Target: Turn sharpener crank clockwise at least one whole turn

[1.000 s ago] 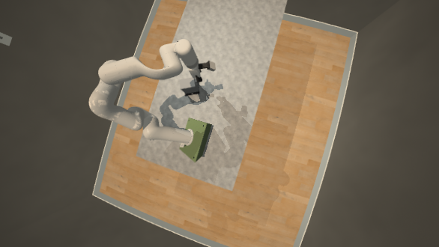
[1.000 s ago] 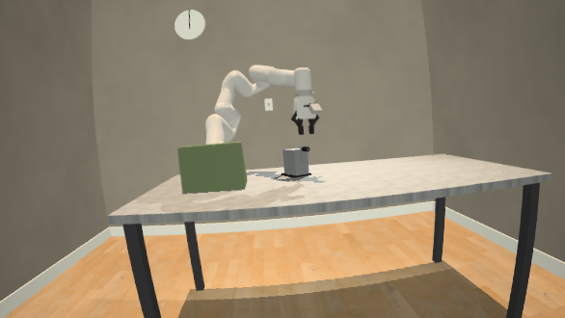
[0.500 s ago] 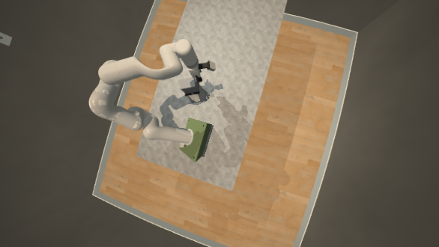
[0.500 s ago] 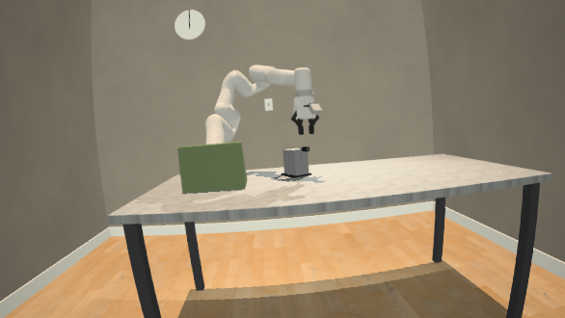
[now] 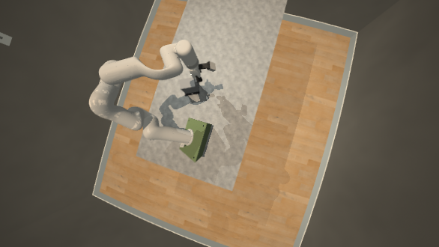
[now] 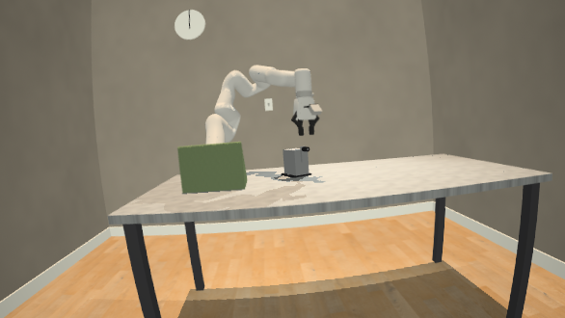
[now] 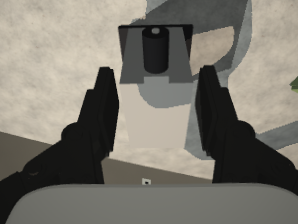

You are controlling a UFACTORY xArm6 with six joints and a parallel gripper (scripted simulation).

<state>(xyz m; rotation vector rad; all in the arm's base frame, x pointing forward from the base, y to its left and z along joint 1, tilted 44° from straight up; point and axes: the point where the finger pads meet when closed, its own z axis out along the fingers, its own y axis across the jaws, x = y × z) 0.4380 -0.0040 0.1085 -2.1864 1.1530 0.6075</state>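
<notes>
The grey pencil sharpener (image 6: 295,162) stands on the table, with its black crank knob (image 6: 306,149) at the top of its circle. In the wrist view the knob (image 7: 154,51) lies below and between my fingers, over the sharpener's dark base (image 7: 154,63). My gripper (image 6: 304,128) hangs well above the knob with its fingers apart and nothing between them. It also shows in the wrist view (image 7: 156,83) and in the overhead view (image 5: 195,80).
A green box (image 6: 212,167) stands on the table to the left of the sharpener, at the arm's base (image 5: 197,139). The table's front edge (image 6: 328,207) is far from the sharpener. A clock (image 6: 189,24) hangs on the back wall.
</notes>
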